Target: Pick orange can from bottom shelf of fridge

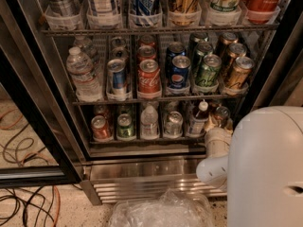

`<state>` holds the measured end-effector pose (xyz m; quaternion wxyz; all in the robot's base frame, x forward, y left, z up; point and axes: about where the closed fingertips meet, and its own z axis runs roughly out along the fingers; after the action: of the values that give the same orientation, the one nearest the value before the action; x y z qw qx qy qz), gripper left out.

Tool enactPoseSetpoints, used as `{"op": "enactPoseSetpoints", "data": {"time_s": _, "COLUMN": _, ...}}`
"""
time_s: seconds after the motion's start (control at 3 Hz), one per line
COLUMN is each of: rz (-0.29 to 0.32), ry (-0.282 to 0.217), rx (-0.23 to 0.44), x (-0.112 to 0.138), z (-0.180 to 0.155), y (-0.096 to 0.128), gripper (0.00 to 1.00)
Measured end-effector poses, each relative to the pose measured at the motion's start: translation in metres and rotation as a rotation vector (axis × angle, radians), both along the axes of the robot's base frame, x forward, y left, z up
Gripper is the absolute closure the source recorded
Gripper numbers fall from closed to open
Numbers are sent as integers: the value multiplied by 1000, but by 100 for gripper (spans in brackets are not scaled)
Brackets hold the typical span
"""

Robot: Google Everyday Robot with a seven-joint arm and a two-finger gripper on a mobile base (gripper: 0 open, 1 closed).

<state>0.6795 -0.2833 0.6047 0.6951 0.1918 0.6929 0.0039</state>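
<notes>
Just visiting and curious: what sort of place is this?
Probably an office or lab pantry: a drinks fridge full of cans, loose cables on the floor. The gripper is at its bottom shelf, right end.

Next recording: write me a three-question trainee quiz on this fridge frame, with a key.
1. True or false: the gripper is at the right end of the wire bottom shelf, by the small coppery-orange metallic can.
2. The leftmost small can on that shelf is: A) red B) blue C) yellow.
3. Fill in: the stainless-steel fridge's black-framed glass door stands ____.
Key: 1 true; 2 A; 3 open.
</notes>
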Motion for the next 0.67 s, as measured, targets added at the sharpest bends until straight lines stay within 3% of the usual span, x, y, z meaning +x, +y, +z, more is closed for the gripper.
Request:
{"op": "enactPoseSetpoints", "data": {"time_s": 0.33, "rz": -4, "ry": 0, "rx": -9, "x": 3, "z": 0, "y": -2, "gripper": 40}}
{"op": "enactPoseSetpoints", "data": {"time_s": 0.67, "rz": -4, "ry": 0, "rx": -9, "x": 3, "z": 0, "y": -2, "gripper": 59}}
